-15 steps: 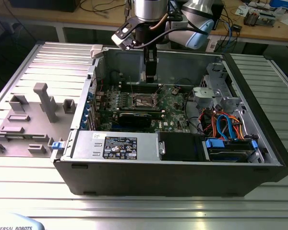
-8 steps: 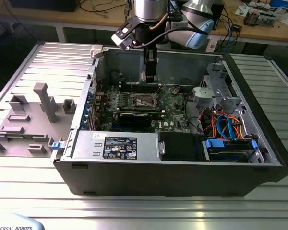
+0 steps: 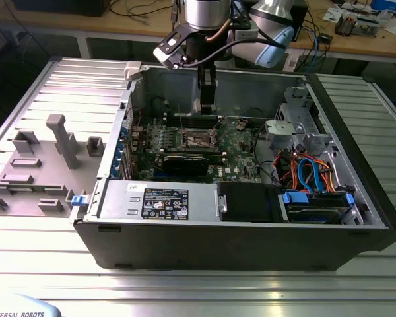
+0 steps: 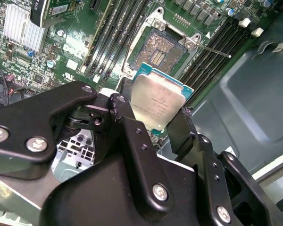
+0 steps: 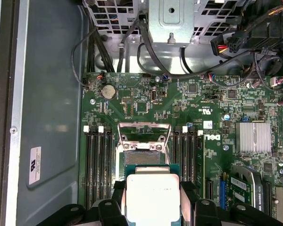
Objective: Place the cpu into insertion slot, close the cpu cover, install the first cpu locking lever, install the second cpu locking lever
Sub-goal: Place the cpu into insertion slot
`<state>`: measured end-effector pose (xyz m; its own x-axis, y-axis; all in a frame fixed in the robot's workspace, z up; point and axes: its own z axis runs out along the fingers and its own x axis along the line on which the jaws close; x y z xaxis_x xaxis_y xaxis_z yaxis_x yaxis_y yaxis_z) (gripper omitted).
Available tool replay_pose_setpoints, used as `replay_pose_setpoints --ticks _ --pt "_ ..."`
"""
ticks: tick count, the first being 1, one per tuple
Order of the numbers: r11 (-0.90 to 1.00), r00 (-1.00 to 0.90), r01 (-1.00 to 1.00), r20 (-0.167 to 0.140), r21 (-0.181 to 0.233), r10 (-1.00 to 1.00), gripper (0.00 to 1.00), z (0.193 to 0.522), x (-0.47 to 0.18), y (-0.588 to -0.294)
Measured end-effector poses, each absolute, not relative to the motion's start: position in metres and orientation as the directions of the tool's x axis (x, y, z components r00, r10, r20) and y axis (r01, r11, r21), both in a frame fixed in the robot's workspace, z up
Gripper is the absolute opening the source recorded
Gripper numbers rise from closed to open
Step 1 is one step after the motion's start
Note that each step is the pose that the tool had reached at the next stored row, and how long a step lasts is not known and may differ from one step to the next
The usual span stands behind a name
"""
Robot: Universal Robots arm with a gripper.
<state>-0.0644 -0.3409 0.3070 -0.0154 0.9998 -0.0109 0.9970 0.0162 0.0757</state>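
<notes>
**One cpu (image 4: 158, 99) poised for seating**

The claw (image 4: 153, 113) clamps the cpu by two opposite edges, likely to leave its underside free for seating. In the exterior view the claw hangs at twelve o'clock of the insertion slot (image 3: 199, 137), apart from it. The slot lies bare.
</notes>
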Motion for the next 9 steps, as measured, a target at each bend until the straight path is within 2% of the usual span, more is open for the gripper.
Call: replay_pose_setpoints --ticks 9 --pt "0.016 -0.015 0.997 -0.011 0.076 1.0 0.54 0.296 -0.065 -0.341"
